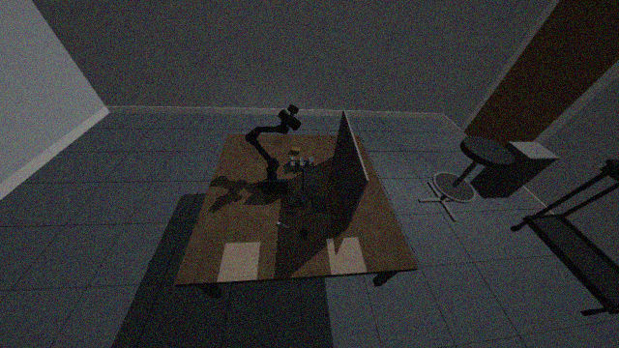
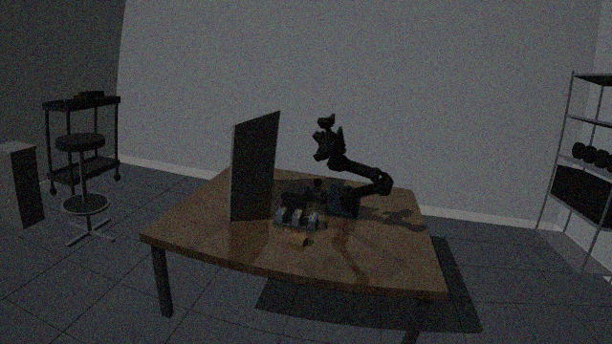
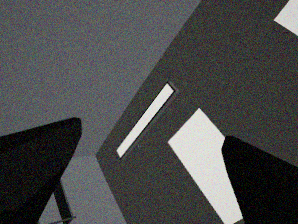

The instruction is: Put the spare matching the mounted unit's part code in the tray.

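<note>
Arm: raised high above the worktop [image 2: 363,258], wrist tipped upward, so the gripper [image 2: 330,136] hangs well clear of everything below.
Gripper: fingers spread wide and holding nothing; the wrist view looks past two dark fingers toward wall and ceiling, not toward any part.
Spares: three small blocks [image 2: 300,217] in a row near the middle of the worktop, just beside the upright panel [image 2: 253,167] and in front of the arm's base; none lifted.
Panel: stands on edge across the worktop, apparently screening one side from the arm.
Mounted unit: a dark block [image 2: 340,198] by the arm's base may be it; too dim to be sure, and no printed code is readable in any view.
Tray: not discernible in this light.
Judgement: the high, tilted pose looks like a search for a viewpoint; the pick has yet to begin.
</note>
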Available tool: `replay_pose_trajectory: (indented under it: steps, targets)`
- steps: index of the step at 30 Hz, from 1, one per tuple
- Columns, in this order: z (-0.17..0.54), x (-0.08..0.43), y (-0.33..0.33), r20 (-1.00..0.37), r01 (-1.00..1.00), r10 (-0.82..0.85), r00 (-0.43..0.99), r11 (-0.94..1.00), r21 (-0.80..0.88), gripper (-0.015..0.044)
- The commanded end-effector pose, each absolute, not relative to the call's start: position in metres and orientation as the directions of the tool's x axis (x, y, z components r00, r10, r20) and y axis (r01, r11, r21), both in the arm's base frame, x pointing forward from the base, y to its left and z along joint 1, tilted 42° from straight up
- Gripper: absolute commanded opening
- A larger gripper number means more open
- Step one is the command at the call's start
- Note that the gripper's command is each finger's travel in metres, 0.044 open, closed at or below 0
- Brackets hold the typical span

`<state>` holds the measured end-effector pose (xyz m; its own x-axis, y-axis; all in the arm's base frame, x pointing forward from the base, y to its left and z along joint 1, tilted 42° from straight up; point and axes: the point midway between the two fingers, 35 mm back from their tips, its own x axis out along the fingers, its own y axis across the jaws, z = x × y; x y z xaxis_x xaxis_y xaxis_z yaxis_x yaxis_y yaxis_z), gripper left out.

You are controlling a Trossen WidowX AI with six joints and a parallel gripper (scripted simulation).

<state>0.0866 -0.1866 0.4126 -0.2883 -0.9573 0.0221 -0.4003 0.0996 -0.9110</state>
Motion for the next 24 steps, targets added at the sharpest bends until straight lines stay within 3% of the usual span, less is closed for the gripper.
replay_pose_trajectory:
  steps: [1,11,18,24]
  targets:
    - [0.413,0.087,-0.187,0.022,-0.400,-0.957,-0.288,0.100,-0.911,0.0426]
    - [0.421,0.111,-0.197,0.077,-0.391,-0.970,-0.230,0.019,-0.920,0.0440]
    - [0.415,0.209,-0.230,0.102,-0.455,-0.993,0.064,-0.120,-0.883,0.0440]
    - [0.362,0.295,-0.253,-0.107,-0.482,-0.937,0.332,-0.071,-0.873,0.0440]
